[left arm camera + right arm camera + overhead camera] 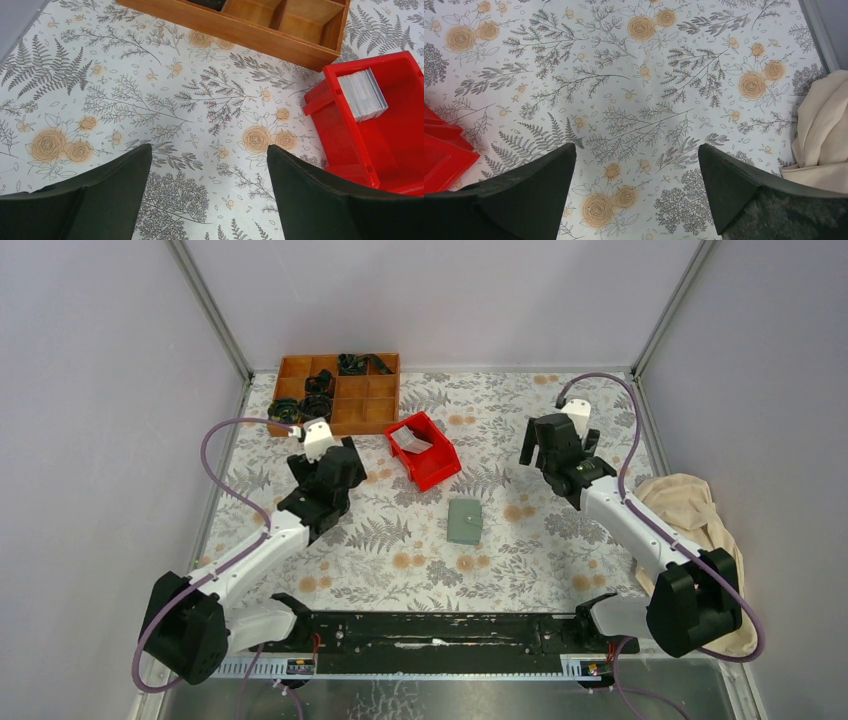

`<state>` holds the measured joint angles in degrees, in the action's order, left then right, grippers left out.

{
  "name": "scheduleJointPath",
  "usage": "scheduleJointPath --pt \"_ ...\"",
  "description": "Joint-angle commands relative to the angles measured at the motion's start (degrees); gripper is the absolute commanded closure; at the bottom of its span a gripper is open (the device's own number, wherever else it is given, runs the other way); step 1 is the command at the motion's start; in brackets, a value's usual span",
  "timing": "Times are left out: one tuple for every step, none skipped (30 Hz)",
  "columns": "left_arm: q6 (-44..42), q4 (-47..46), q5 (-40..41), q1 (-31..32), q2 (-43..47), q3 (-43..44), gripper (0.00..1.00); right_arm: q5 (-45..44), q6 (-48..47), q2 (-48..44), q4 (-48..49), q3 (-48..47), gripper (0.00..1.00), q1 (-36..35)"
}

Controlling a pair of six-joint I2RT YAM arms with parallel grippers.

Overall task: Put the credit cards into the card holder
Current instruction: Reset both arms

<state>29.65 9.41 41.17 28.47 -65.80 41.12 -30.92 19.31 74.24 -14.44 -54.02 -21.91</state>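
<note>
card holder | look: sage-green bifold wallet, flat, rectangular | state: folded shut | pose: lying flat on the floral tablecloth, long sides running nearly straight away from the near edge | place: mid-table, near the red bin, apart from it

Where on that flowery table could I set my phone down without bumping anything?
Bare patches: between the card holder and the arm bases; between the red bin and the right gripper. Crowded back-left: wooden tray, red bin and left gripper close together.
</note>
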Motion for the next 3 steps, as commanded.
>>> scheduleJointPath --pt "0.28 -3.12 2.03 -0.84 0.53 -0.6 0.07 -1.45 0.35 -1.33 1.52 -1.56 0.0 0.16" --pt "0.24 -3.12 2.09 -0.95 0.5 -0.58 0.07 -1.4 0.08 -1.63 2.06 -1.38 0.0 0.19" --pt "0.23 -3.23 2.09 -0.99 0.38 -0.63 0.07 -1.54 -0.3 -1.83 2.69 -1.06 0.0 0.15"
